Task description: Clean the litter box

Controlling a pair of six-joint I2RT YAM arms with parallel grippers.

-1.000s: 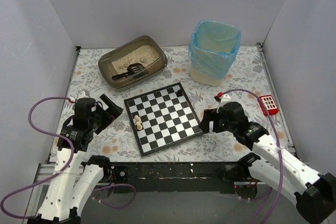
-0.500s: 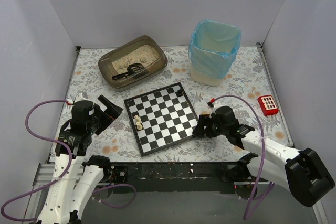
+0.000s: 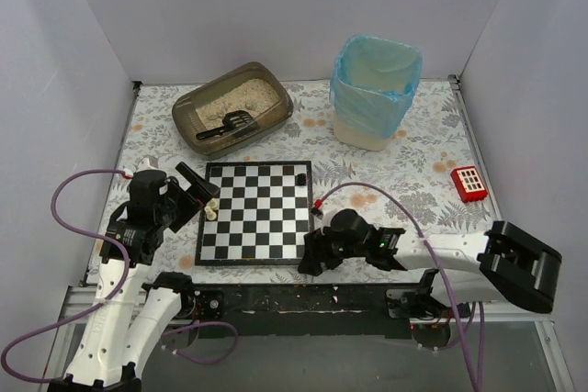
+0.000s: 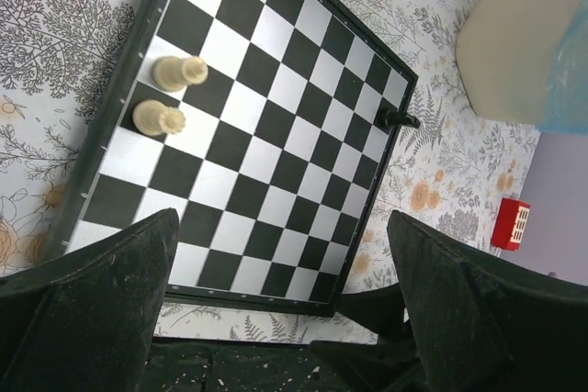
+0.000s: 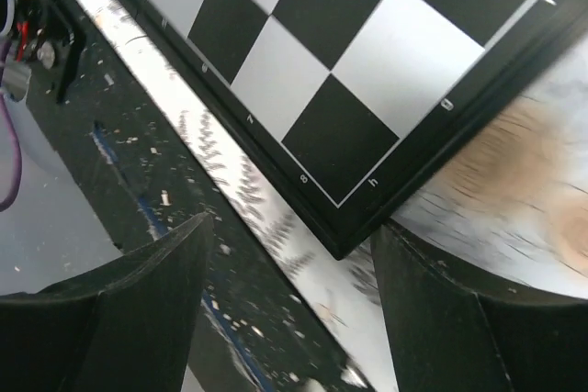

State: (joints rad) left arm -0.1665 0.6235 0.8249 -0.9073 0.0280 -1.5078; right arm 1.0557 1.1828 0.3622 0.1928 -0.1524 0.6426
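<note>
**Near edge, right.** Right gripper [image 3: 313,258]: set low at the near right corner of the chessboard [image 3: 255,213]. The fingers are spread, with the board's corner lying between them in the wrist view [image 5: 294,227]. Nothing is pinched, and contact with the frame cannot be told.

**Near edge, left.** Left gripper [image 3: 198,192]: held at the board's left edge with the fingers spread wide and nothing held.

**Middle.** Chessboard: flat on the table [image 3: 404,190]. Two pale pieces [image 3: 210,210] stand by its left edge and one black piece [image 3: 300,177] at its far right corner.

**Far left.** Litter box [image 3: 262,132]: sandy litter inside, with a black scoop [image 3: 230,123] resting in it. It is well apart from both grippers.

**Far right.** Bin with blue bag [image 3: 367,126]. A red item [image 3: 469,183] lies nearer, by the right wall.

**Handling note.** The board is judged to be in the way of the reach to the litter box, so clearing it appears to be the step in hand.
- Any push is best kept low and slow against the frame, so that the pieces are not toppled.
- The scoop should afterwards be taken by its handle, kept level, and carried over the bin.
</note>
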